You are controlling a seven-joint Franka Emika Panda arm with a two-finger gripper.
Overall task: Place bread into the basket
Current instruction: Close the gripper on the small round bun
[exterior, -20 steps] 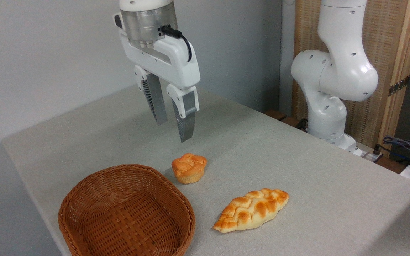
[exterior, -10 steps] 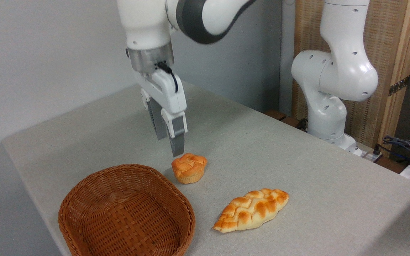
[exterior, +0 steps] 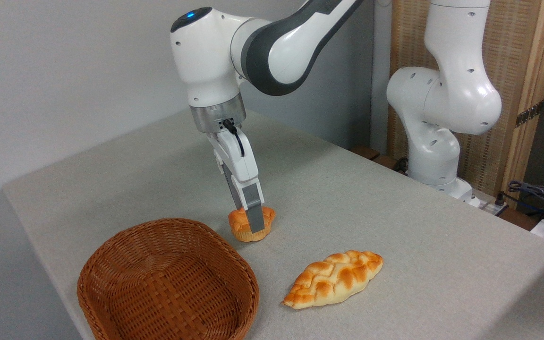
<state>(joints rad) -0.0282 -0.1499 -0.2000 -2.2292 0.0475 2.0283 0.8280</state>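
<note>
Grey table (exterior: 395,226): basket (exterior: 168,278) empty, hand (exterior: 253,224) astride bread (exterior: 250,225), grip unclear.

A single fixed camera is looking down at an angle across a grey table (exterior: 395,226) from near one corner, facing a pale wall (exterior: 64,71) and the robot's base (exterior: 435,156) at right, sitting close enough that the basket (exterior: 168,278) is running off the bottom edge.
</note>
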